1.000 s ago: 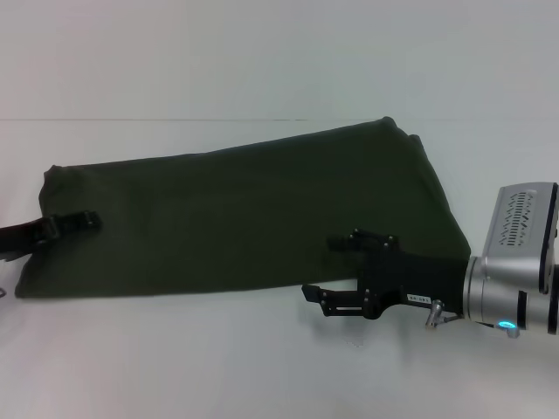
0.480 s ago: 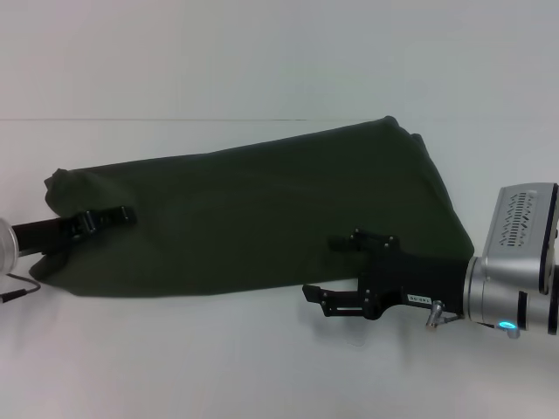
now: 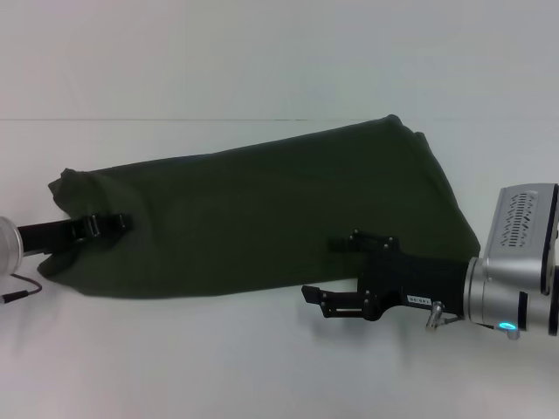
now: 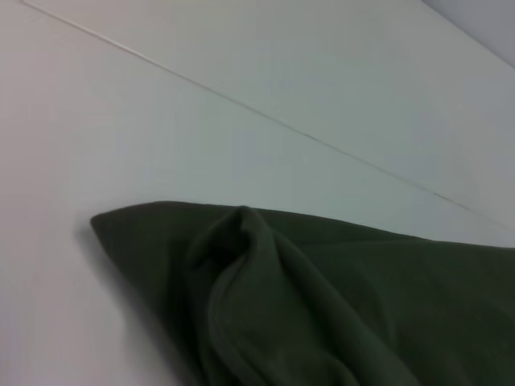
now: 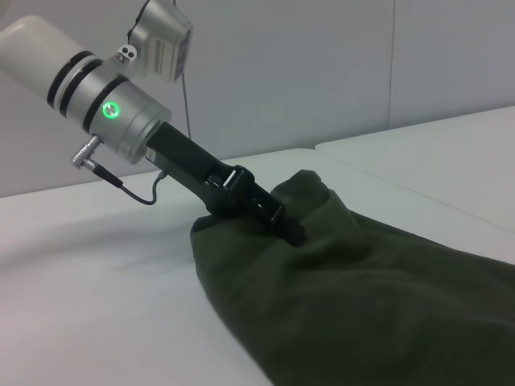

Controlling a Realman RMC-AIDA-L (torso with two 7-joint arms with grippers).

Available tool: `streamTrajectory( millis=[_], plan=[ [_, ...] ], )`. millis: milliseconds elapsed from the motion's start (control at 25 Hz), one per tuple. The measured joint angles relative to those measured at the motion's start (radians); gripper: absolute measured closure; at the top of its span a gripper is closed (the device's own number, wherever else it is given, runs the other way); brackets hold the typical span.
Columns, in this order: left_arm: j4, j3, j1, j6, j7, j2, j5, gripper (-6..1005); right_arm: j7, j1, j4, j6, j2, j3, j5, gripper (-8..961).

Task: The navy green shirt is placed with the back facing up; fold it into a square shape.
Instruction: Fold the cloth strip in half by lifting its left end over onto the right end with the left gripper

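Note:
The navy green shirt (image 3: 262, 209) lies as a long dark olive strip across the white table (image 3: 175, 367), wider at its right end. At the strip's left end my left gripper (image 3: 118, 223) is closing on the fabric, and the cloth bunches up around it. The right wrist view shows that left gripper (image 5: 294, 235) closing on the raised end of the shirt (image 5: 386, 305). In the left wrist view only a puckered corner of the shirt (image 4: 322, 305) shows. My right gripper (image 3: 325, 269) stands open at the shirt's near right edge, with one finger over the cloth and the other over the table.
The white table runs on all sides of the shirt, with a thin seam line (image 3: 175, 120) behind it. A thin cable (image 3: 22, 288) hangs from the left wrist near the table's left edge.
My left gripper has moved right with the shirt's left end, which has bunched and lifted off its flat lie. The right gripper has stayed where it was.

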Motion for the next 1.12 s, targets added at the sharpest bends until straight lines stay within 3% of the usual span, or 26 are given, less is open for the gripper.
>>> streamTrajectory(
  millis=[80, 480, 720, 920, 1120],
  plan=[
    [0.0, 0.005, 0.0, 0.0, 0.004, 0.001, 0.0, 427, 0.0, 0.0, 0.0, -0.001, 0.0, -0.001, 0.0, 28],
    [-0.001, 0.039, 0.004, 0.007, 0.001, 0.02, 0.0, 877, 0.002, 0.002, 0.0, -0.002, 0.0, -0.005, 0.0, 28],
    [-0.009, 0.071, 0.014, 0.039, -0.027, 0.054, 0.009, 887, 0.0, 0.001, 0.0, -0.023, 0.0, 0.0, 0.007, 29],
    [0.002, 0.061, 0.026, 0.158, -0.082, 0.108, 0.07, 895, -0.003, -0.005, 0.0, -0.028, -0.001, 0.0, 0.017, 29],
    [0.061, -0.032, 0.042, 0.283, -0.123, 0.14, 0.2, 896, -0.004, -0.007, 0.0, -0.029, -0.002, 0.0, 0.018, 29]
  ],
)
